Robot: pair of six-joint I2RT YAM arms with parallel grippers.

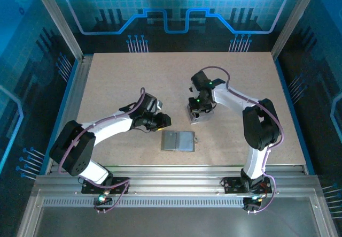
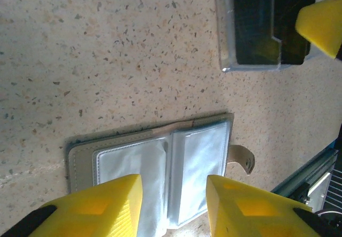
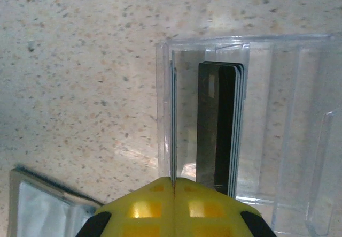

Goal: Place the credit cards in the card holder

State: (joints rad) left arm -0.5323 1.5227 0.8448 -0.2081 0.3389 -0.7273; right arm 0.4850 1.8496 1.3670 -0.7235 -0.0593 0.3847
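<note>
While open, card holder [image 1: 179, 140] crosswise, tab [image 1: 196, 139] rightward.

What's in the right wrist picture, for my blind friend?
The right end effector, yellow and shut, meets a thin edge at the left wall of a clear plastic box. A stack of dark credit cards sits inside it. A corner of the grey card holder shows lower left on the table.

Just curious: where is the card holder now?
In the top view the card holder lies open just below the left gripper and the clear box, toward the near edge.
</note>
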